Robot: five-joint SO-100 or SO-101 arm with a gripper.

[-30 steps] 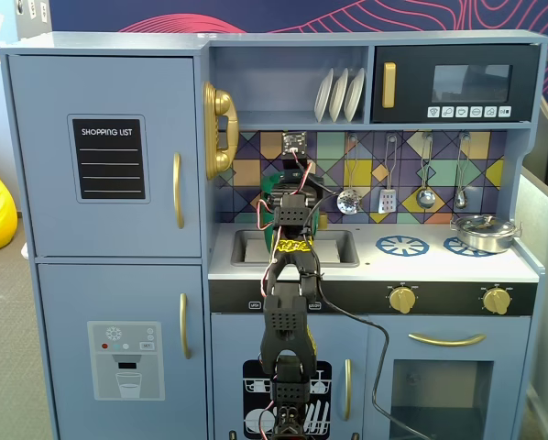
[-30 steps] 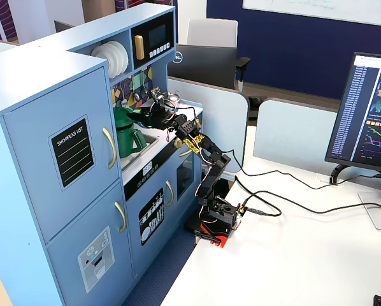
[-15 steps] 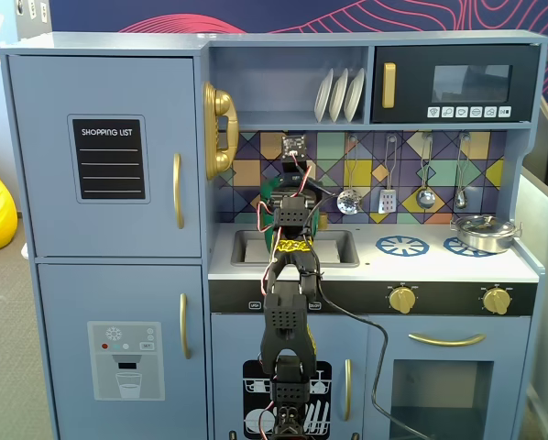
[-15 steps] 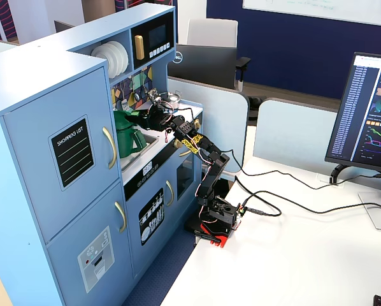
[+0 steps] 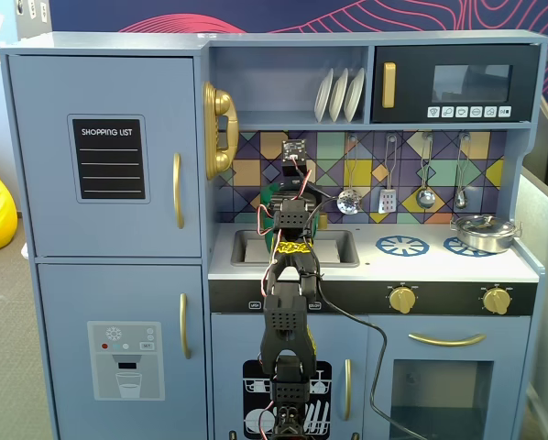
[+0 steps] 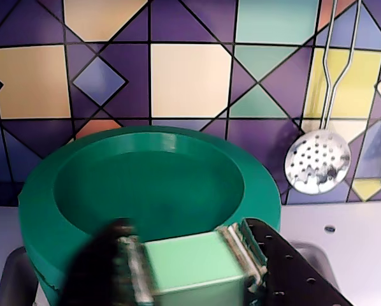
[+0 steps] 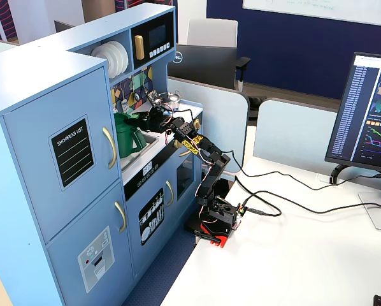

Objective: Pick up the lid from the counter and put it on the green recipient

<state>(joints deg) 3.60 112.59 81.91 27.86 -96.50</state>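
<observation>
In the wrist view my gripper (image 6: 190,268) is shut on a pale-green block, the knob of the lid (image 6: 146,185). The lid is a dark-green round disc with a thick rim and a sunken middle, and it fills the lower half of that view, over the sink. In a fixed view the gripper (image 7: 143,118) is at the top of the green recipient (image 7: 128,145), a tall dark-green pot standing at the sink. I cannot tell whether the lid rests on the pot or hangs just above it. In the other fixed view my arm hides most of the pot; a green bit (image 5: 270,195) shows.
The tiled backsplash (image 6: 190,76) is close behind the pot. A perforated steel skimmer (image 6: 318,162) and other utensils hang to the right. A shiny steel pot (image 5: 483,232) sits on the right burner, next to a blue burner ring (image 5: 401,245). The sink (image 5: 338,249) lies under the arm.
</observation>
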